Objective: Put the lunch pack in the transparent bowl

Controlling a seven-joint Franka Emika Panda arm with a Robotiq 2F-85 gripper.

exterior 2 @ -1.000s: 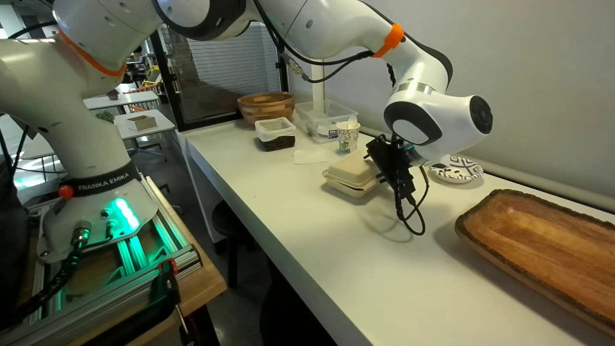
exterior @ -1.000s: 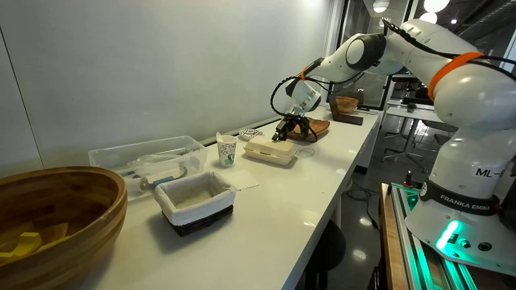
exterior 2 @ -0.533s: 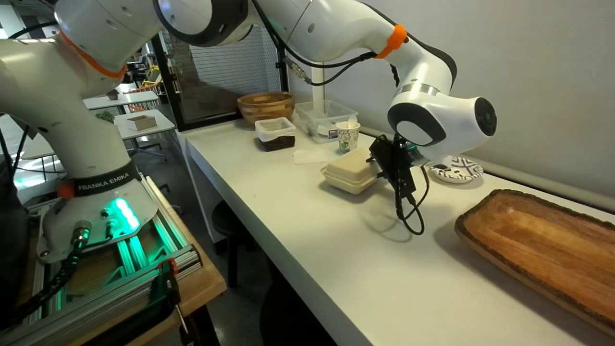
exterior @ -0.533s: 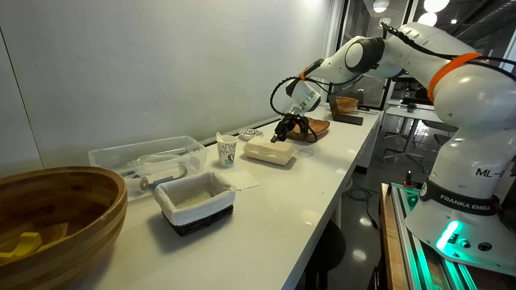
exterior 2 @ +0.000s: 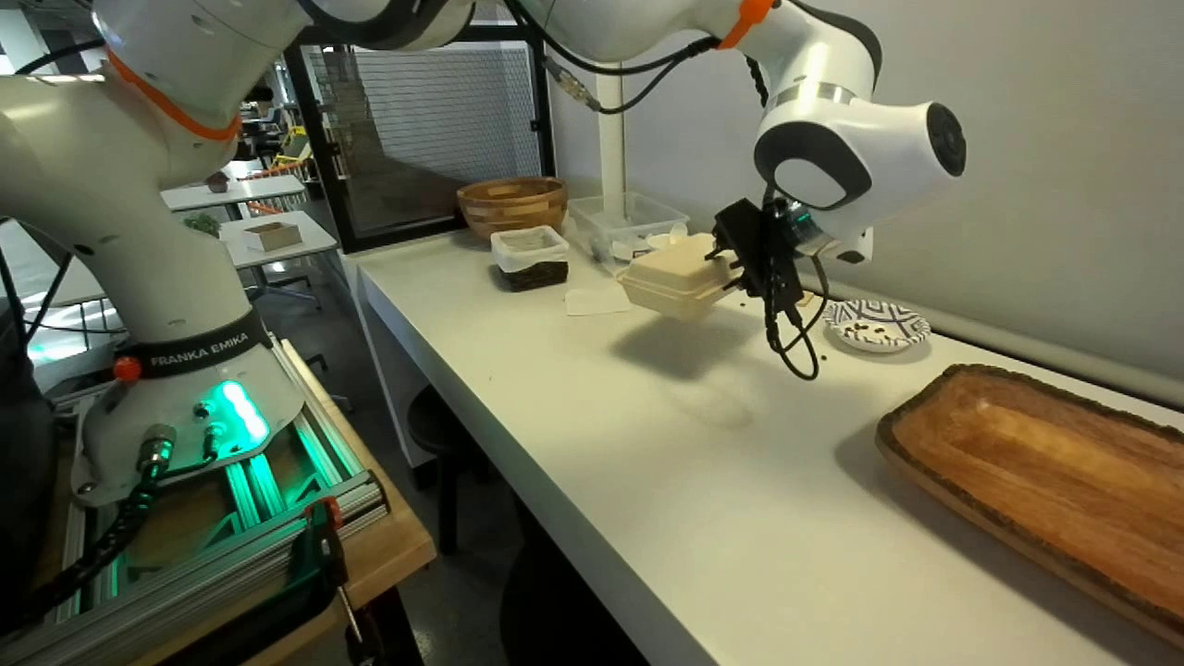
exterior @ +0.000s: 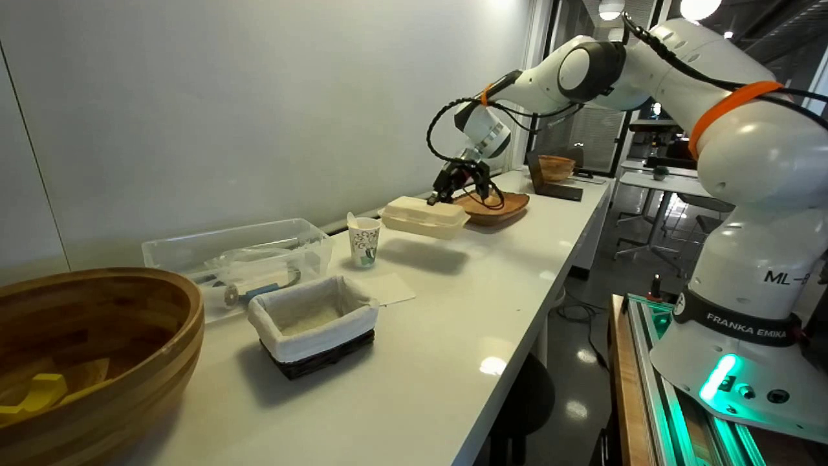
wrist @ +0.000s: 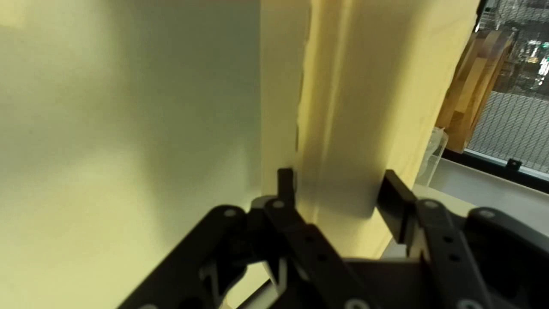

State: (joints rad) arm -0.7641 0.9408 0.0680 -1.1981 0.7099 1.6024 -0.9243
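The lunch pack [exterior: 424, 217], a pale cream lidded box, hangs above the white table with its shadow beneath it, in both exterior views. My gripper [exterior 2: 723, 270] is shut on one end of it. In the wrist view one of the fingers [wrist: 286, 189] presses on the lower side of the pack [wrist: 356, 94] and the opposite one on the upper side. The transparent bowl [exterior: 226, 236], a clear plastic tub, stands on the table against the wall, past the paper cup. Some items lie inside it. The pack partly covers the tub [exterior 2: 592, 222] in an exterior view.
A patterned paper cup [exterior: 364, 243] stands between pack and tub. A white cloth-lined basket [exterior: 314, 317], a napkin [exterior: 388, 289] and a big wooden bowl [exterior: 110, 349] are near the tub. A patterned plate [exterior 2: 877, 326] and a wooden tray [exterior 2: 1045, 462] lie on the gripper's other side.
The jaws closed on the lunch pack, shifting it slightly. Between half a second ago and now, the arm rose and lifted the pack off the table.
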